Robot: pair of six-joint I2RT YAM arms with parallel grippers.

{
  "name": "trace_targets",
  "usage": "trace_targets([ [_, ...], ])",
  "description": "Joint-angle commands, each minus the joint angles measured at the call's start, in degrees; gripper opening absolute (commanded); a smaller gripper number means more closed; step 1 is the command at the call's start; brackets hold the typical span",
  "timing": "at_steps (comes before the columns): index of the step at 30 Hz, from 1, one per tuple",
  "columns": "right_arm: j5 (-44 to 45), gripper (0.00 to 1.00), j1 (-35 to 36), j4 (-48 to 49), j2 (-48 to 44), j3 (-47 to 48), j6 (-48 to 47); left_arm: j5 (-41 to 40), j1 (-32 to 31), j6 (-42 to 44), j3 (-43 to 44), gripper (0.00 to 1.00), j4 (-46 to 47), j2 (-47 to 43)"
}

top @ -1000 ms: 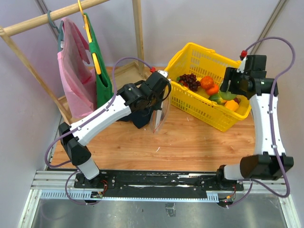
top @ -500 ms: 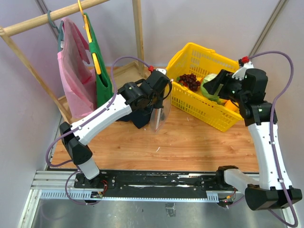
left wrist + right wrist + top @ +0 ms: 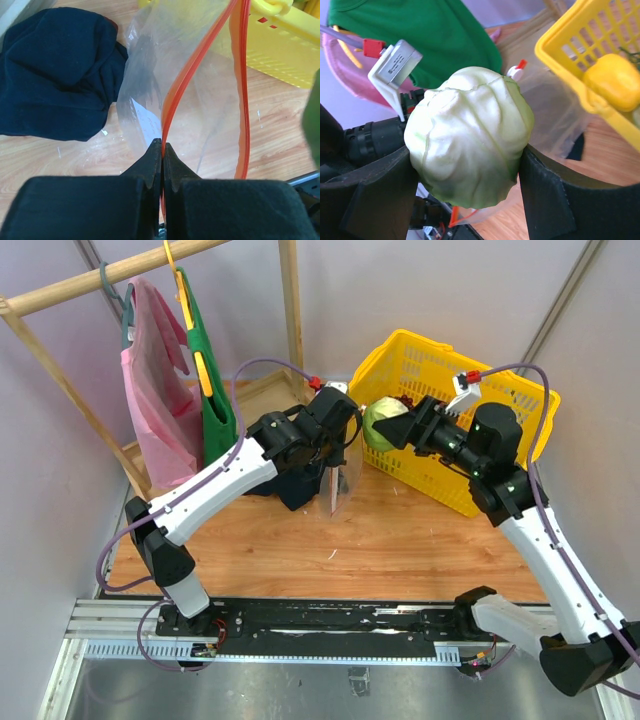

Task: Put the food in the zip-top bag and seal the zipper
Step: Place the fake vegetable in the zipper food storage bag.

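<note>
Holding the one clear bag (image 3: 210,115) upright by its orange zipper (image 3: 192,70), the left pincer (image 3: 162,150) is clamped on one strip so the mouth gapes. The right pincer (image 3: 467,175), clamped on one pale green vegetable (image 3: 470,130), holds it just beside that mouth for dropping in. One yellow basket (image 3: 400,350) stands behind.

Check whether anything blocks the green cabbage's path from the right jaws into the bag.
Nothing visible does. The cabbage, held in the right jaws, hangs beside the zip-top bag; its zipper gapes open, one strip pinched by the left jaws.
</note>
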Motion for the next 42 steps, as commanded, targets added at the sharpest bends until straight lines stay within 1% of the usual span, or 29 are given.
trace_targets([
  [1, 0.2, 0.31, 3.6, 10.8, -0.9, -2.5, 6.9, -0.6, -0.4, -1.6, 2.0, 0.00, 1.8, 0.0],
  [8, -0.4, 0.31, 6.9, 12.7, 1.7, -4.4, 9.2, 0.0, -0.4, -2.2, 1.7, 0.00, 2.2, -0.3],
  [11, 0.8, 0.31, 7.7, 9.1, 2.6, -4.5, 8.6, 0.0, -0.4, -2.4, 1.5, 0.00, 2.3, -0.7],
  [15, 2.7, 0.31, 7.7, 7.5, 2.3, -7.4, 8.8, -0.2, -0.4, -2.6, 0.5, 0.00, 3.2, -1.7],
  [21, 6.8, 0.30, 7.8, 2.4, 1.7, -9.1, 5.1, 0.6, -0.4, -2.7, -1.3, 0.00, 4.1, -2.9],
  [26, 7.4, 0.31, 7.8, 0.8, 1.7, -9.8, 3.0, 0.9, -0.4, -2.7, -2.5, 0.00, 4.7, -3.9],
  [33, 16.0, 0.31, 7.8, -7.5, -0.8, -7.3, -4.0, 0.8, -0.4, -2.5, -3.7, 0.01, 4.6, -4.7],
  [35, 14.9, 0.31, 7.8, -6.7, -1.1, -7.2, -4.9, 1.1, -0.4, -2.5, -4.1, 0.00, 4.7, -4.6],
  [39, 5.5, 0.32, 7.7, 0.5, -1.7, -7.7, -4.5, 1.5, -0.4, -2.6, -4.2, 0.00, 4.8, -4.1],
  [42, -0.7, 0.32, 7.8, 3.7, -1.8, -7.0, -4.4, 1.4, -0.4, -2.7, -4.4, 0.00, 4.9, -3.9],
])
